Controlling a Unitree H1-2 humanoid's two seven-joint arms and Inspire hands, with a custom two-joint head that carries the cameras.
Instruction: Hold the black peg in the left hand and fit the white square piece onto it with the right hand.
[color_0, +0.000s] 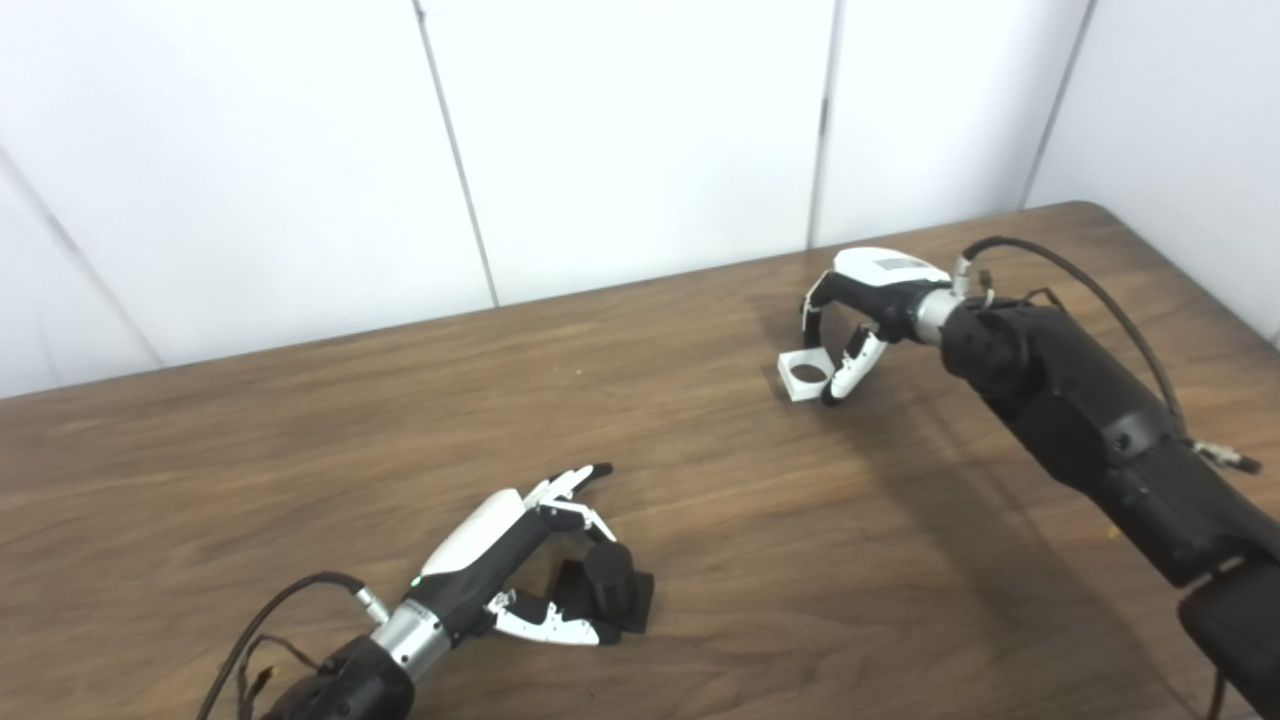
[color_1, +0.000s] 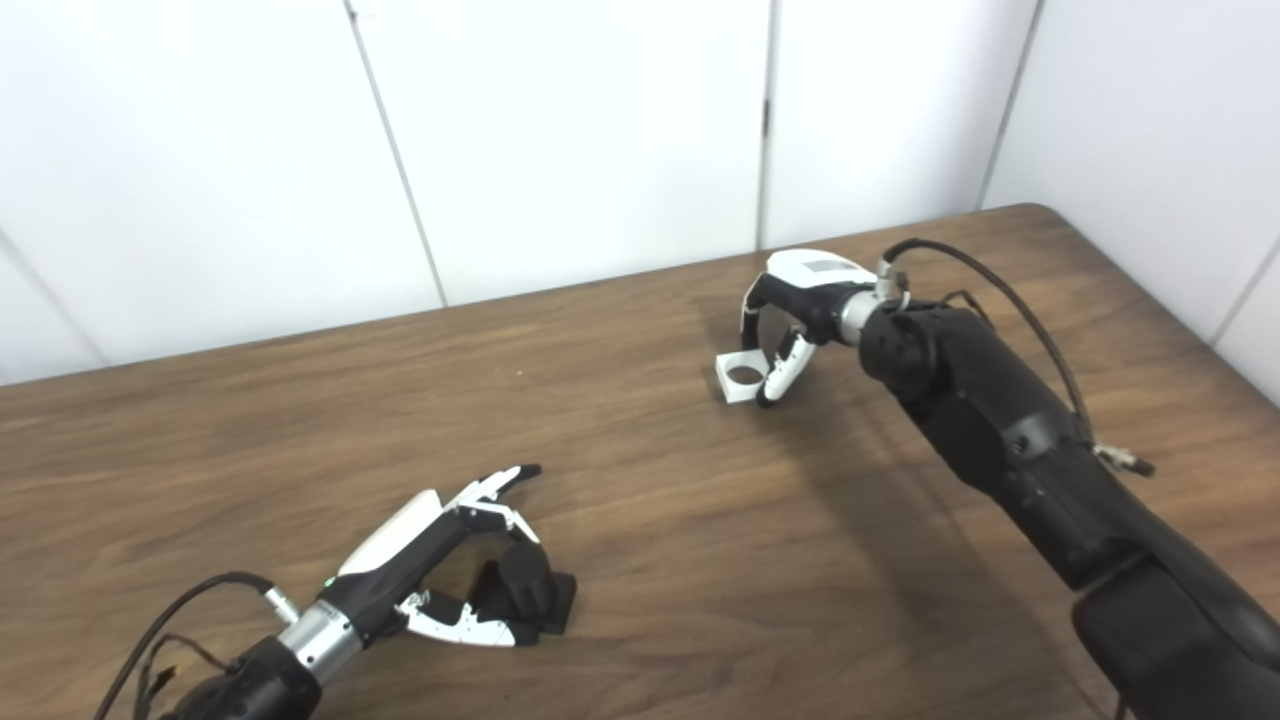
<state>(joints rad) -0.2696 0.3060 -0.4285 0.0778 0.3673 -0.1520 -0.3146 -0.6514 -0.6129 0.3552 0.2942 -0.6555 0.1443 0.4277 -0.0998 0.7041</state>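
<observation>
Left hand (color_0: 520, 560) curled around black peg (color_0: 610, 590), upright near table (color_0: 300, 450) front edge. Right hand (color_0: 860, 320) pinched white square piece (color_0: 806, 374) toward far edge, hole upward, well apart from peg.

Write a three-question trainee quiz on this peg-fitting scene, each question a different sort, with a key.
1. True or false: the white square piece already sits on the black peg.
2. Multiple choice: the left hand is at A) the white piece, B) the black peg, C) the far table corner.
3. Fill in: the white piece has a round ____ in its middle.

Key: 1 false, they lie far apart. 2 B, fingers around the peg, which stands on the table. 3 hole; the right hand has its fingertips at this piece.
</observation>
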